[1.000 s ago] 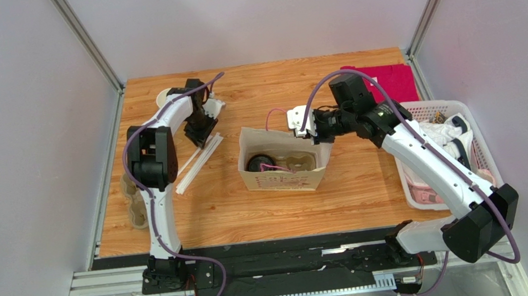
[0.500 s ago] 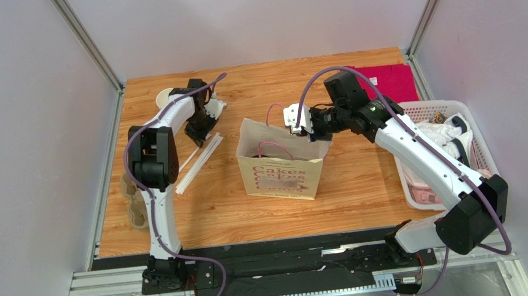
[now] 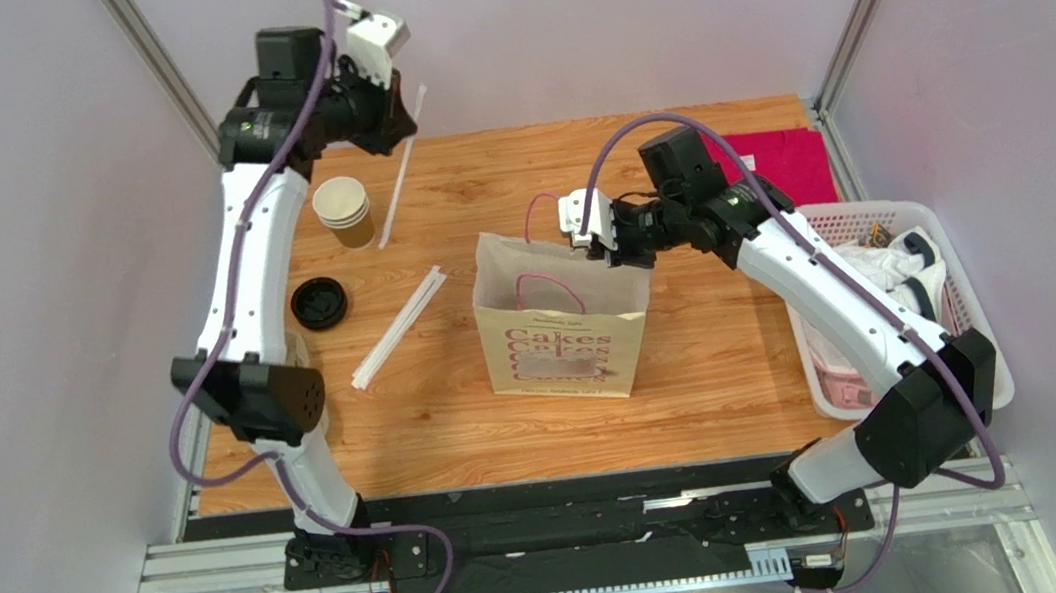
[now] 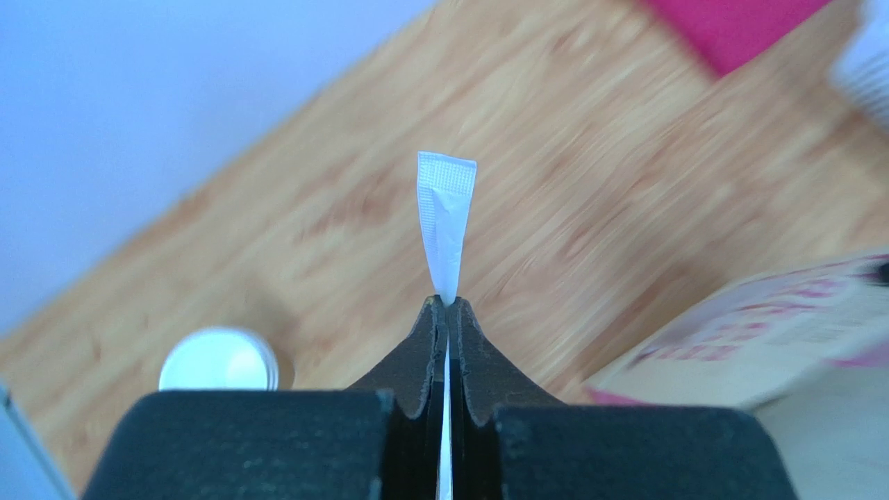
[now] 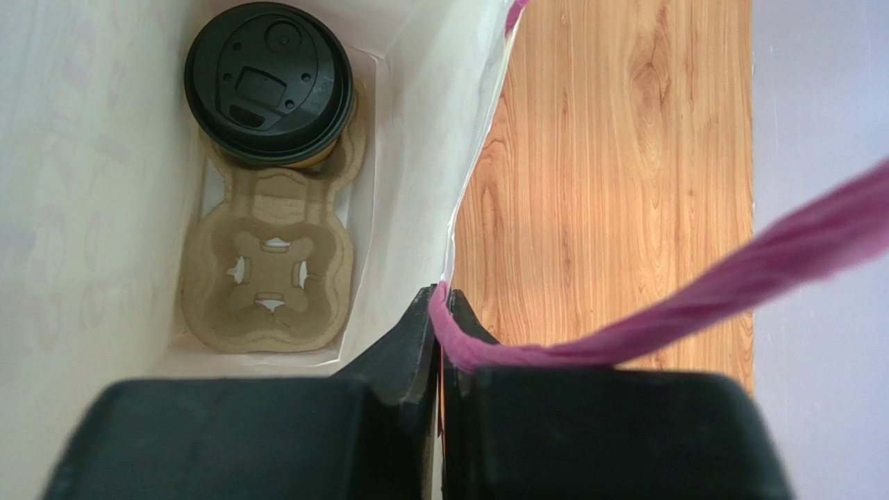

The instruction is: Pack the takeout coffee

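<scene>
Right wrist, black-lidded takeout coffee [image 5: 269, 83], sides seemingly brown

You have a smooth wood-grain surface [image 3: 739, 361]. The bag [image 3: 564, 353] is matt cream paper. Inside the bag, the lid [image 5: 269, 83] is black plastic with a slight sheen and the carrier [image 5: 273, 271] is rough brown pulp. The straw wrapper [image 4: 446, 224] is thin white paper, crimped at its end.

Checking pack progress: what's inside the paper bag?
Inside the paper bag: a black-lidded cup seated in one slot of a pulp carrier; the slot beside it is empty. The lid hides the cup's contents.
</scene>
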Controlling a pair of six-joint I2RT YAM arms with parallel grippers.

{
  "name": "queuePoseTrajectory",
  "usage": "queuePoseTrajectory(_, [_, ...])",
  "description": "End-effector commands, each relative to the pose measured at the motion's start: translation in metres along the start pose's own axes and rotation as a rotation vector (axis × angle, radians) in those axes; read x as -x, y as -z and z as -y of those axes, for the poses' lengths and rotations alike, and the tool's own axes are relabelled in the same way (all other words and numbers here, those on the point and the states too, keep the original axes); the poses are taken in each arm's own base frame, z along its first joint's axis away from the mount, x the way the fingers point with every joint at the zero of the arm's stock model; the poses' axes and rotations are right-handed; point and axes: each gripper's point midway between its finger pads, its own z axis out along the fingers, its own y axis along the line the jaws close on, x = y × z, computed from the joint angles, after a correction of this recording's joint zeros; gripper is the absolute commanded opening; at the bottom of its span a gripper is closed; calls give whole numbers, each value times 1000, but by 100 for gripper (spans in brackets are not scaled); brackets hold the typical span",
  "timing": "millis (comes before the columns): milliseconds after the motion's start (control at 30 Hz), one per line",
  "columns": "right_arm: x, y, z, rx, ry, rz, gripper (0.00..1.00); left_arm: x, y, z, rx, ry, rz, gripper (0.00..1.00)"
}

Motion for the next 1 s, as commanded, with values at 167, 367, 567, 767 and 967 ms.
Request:
queuePoseTrajectory(167, [14, 4, 24, -44, -91, -3, 28, 99, 91, 106, -398, -4, 442, 0])
queuePoseTrajectory(367, [19, 10, 31, -66, -144, 6, 52, 113, 103, 122, -415, 12, 568, 0])
queuePoseTrajectory(567, [24, 15, 41, -92, -159, 17, 59, 123, 102, 134, -430, 30, 622, 0])
queuePoseTrajectory(767, [38, 29, 53, -140, -204, 45, 73, 130, 101, 140, -457, 72, 646, 0])
queuePoseTrajectory(967, [66, 51, 60, -182, -214, 112, 78, 136, 109, 142, -452, 62, 666, 0])
